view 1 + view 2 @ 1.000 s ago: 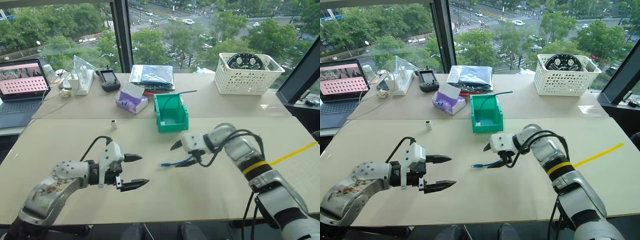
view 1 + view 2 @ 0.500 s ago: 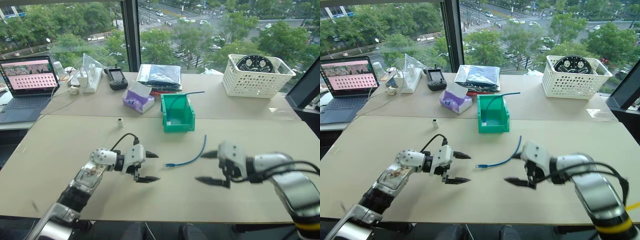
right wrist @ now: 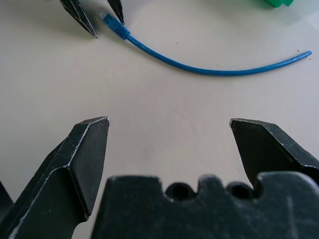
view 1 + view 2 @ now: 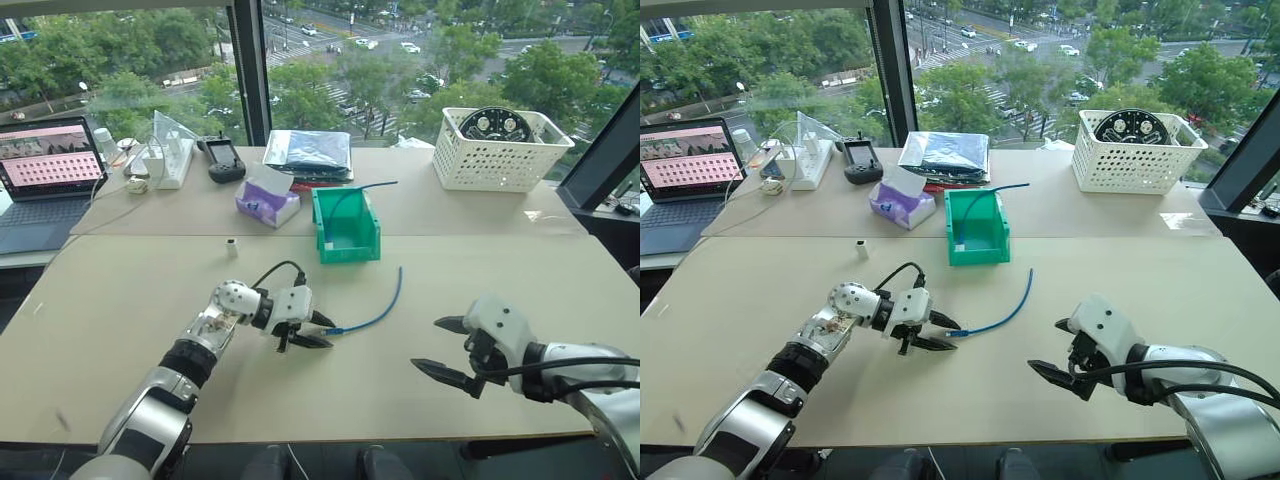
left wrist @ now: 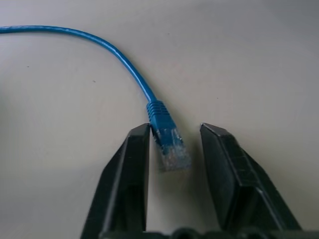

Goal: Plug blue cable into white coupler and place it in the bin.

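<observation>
We count one blue cable on the worktop, its plug between the left gripper's narrowly parted fingers, touching one, not clamped; one white coupler and one bin lie well beyond; the right gripper gapes wide, empty.

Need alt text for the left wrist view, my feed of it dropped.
The left claw has its two black fingers on either side of the plug of the blue cable, which lies on the beige table. One finger touches the plug and a gap shows at the other. The cable curves away across the table.
</observation>
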Available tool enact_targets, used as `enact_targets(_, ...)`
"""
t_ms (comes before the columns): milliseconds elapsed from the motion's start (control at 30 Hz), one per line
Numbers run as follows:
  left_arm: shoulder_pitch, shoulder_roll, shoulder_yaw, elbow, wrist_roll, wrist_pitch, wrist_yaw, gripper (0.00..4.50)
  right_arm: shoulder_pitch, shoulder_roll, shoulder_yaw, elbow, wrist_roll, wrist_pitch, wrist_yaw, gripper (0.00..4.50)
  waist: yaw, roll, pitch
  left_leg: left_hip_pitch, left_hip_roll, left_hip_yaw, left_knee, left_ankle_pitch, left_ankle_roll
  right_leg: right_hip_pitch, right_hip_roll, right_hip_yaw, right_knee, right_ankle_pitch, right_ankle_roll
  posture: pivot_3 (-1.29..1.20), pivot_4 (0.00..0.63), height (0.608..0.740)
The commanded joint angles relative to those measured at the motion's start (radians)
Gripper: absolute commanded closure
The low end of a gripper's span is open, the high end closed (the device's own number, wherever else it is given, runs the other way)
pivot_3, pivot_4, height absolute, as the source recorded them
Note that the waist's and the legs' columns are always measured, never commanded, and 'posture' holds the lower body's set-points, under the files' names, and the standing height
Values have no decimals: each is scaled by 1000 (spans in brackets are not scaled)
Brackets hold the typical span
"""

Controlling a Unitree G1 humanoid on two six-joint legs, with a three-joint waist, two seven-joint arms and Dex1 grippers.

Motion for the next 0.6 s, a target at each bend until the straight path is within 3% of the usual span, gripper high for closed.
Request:
enact_targets(33,-16,-4,6,18,24,-18,6,4390,-19,-6,-27,-49,38,33,-32,0,1,0,0,0,0,0,0,0,0,0,0,0,0,0,0,0,150,740)
enact_targets(233,3,-13,39,-34,-2,55,47,4418,-48,34,-5,-45,96,55,-83,0,1,0,0,0,0,0,0,0,0,0,0,0,0,0,0,0,150,740)
enact_targets(467,54,-74,159,-302,-192,439,156,4418,-1,424,-164,14,418,339,-260,0,2,-1,0,-3,0,-3,0,0,0,-2,0,-1,1,2,-3,0,150,740)
enact_targets(600,83,-86,176,-430,-241,570,199,4418,-8,596,-243,66,520,383,-392,0,-1,-1,-1,-3,0,-4,0,0,0,-1,-1,-1,1,2,-2,0,150,740)
